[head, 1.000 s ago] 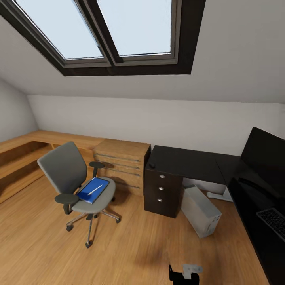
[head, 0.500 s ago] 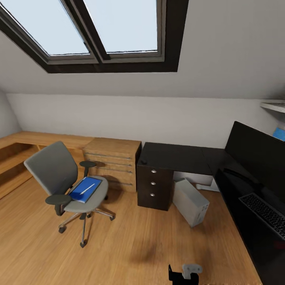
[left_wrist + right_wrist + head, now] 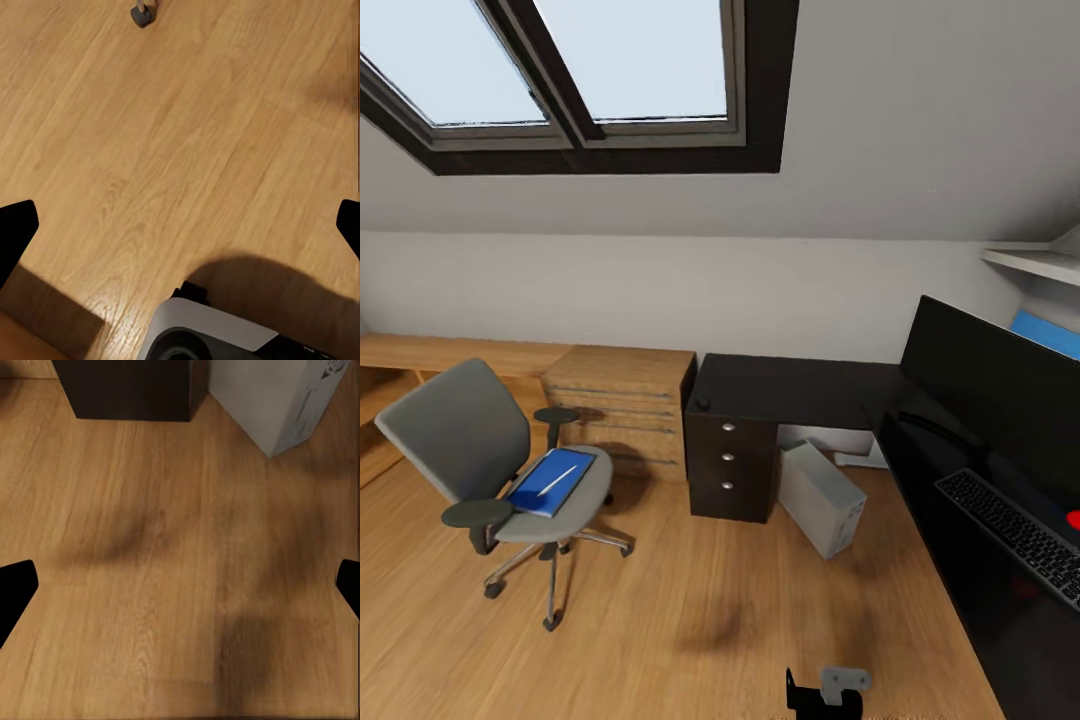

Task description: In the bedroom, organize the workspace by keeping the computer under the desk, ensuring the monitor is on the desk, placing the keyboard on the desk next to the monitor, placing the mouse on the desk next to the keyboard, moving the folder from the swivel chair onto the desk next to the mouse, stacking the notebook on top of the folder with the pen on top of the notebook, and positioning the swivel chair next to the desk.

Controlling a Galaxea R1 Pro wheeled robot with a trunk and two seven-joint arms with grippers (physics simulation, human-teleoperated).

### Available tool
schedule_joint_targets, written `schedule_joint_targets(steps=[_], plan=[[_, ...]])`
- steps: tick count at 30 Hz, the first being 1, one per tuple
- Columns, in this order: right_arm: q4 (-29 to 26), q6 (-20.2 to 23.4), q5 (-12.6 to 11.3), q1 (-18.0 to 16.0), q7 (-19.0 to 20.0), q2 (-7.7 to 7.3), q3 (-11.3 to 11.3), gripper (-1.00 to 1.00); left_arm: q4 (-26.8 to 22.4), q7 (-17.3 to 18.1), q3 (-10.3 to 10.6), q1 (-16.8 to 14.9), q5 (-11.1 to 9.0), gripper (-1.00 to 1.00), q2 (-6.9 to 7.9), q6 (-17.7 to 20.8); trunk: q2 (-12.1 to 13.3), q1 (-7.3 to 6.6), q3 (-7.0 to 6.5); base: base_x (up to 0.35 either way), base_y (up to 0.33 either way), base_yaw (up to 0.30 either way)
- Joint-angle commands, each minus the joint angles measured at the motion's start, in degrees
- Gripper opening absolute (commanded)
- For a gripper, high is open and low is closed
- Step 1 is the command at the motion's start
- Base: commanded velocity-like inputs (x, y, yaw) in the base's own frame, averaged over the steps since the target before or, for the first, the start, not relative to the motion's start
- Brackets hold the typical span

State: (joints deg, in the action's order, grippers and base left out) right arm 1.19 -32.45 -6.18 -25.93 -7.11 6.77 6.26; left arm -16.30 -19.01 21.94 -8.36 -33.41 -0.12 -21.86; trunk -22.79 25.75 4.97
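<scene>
Grippers came first in our look: the left gripper (image 3: 180,225) showed its two black fingertips at opposite edges of the left wrist view, spread wide with only bare wooden floor (image 3: 187,135) between them, and the right gripper (image 3: 180,585) stood just as wide apart over the same floor, holding nothing. Beyond the left one we saw a dark caster (image 3: 142,13) and, nearer, a piece of the robot's white and black base (image 3: 217,334). Beyond the right one we saw the foot of the drawer unit (image 3: 131,390) and, just beside it, a corner of the computer (image 3: 266,397).

From the head view, we found the computer (image 3: 818,497) tilted askew on the floor under the desk (image 3: 800,390), next to the drawers with silver knobs. The monitor (image 3: 1000,400) stood on the desk's right wing with the keyboard (image 3: 1015,535) in front of it. A small dark round object (image 3: 703,404), perhaps the mouse, sat on the desk corner above the drawers; we could not tell for sure. The swivel chair (image 3: 460,435) stood well apart from the desk, beside a light wooden chest (image 3: 620,395), and on its seat lay the folder (image 3: 550,482) with the pen (image 3: 563,476) on top. A skylight (image 3: 560,80) was set in the sloped ceiling.
</scene>
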Motion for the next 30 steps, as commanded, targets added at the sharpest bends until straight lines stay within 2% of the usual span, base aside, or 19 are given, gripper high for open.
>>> schedule_joint_targets(steps=[1, 7, 17, 19, 20, 24, 25, 28, 30], plan=[[0.13, -0.24, -0.59, -0.08, -0.09, 0.02, 0.51, 1.0, -0.01, -0.41, 0.49, -0.04, -0.32, 1.0, 0.03, -0.84, -0.13, 0.03, 0.2, 0.0, 0.0, -0.181], [0.13, -0.24, -0.54, -0.08, -0.1, 0.0, 0.51, 1.0, 0.23, -0.41, 0.48, -0.05, -0.33, 1.0, 0.03, -3.25, -0.13, 0.03, 0.63, 0.0, 0.0, -0.179], [0.13, -0.24, -0.13, -0.08, -0.1, 0.0, 0.56, 1.0, 0.38, -0.43, 0.49, -0.04, -0.34, 1.0, 0.03, -4.02, -0.13, 0.03, 0.94, 0.0, 0.0, -0.051], [0.13, -0.24, -0.1, -0.08, -0.1, 0.0, 0.58, 1.0, 0.4, -0.53, 0.52, -0.04, -0.32, 1.0, 0.03, -5.17, -0.13, 0.03, 0.95, 0.0, 0.0, -0.005], [0.11, -0.2, 0.03, -0.08, -0.1, -0.01, 0.59, 1.0, 1.4, -0.68, 0.59, 0.0, -0.22, 1.0, -0.01, -10.48, -0.13, 0.03, 0.95, 0.0, 0.0, 0.0], [0.08, -0.2, 0.09, -0.08, -0.1, -0.01, 0.63, 1.0, 2.05, -0.72, 0.63, -0.01, -0.18, 1.0, -0.07, -12.93, -0.13, 0.03, 0.95, 0.0, 0.0, 0.0], [-0.14, -0.29, 0.13, -0.08, -0.08, 0.04, 0.87, 1.0, 2.14, -0.58, 0.7, -0.02, -0.05, 1.0, -0.09, -16.15, -0.13, 0.03, 0.95, 0.0, 0.0, 0.0], [-0.66, -0.29, 0.18, -0.12, -0.03, 0.13, 1.2, 1.0, 1.71, -0.53, 0.96, 0.0, 0.14, 1.0, -0.27, -17.46, -0.13, 0.03, 0.95, 0.0, 0.0, 0.0], [-2.51, -0.15, 0.19, -0.14, -0.02, 0.14, 1.5, 1.0, -0.33, -0.53, 1.07, -0.01, 0.26, 1.0, -0.46, -16.9, -0.13, 0.03, 0.95, 0.0, 0.0, 0.0]])
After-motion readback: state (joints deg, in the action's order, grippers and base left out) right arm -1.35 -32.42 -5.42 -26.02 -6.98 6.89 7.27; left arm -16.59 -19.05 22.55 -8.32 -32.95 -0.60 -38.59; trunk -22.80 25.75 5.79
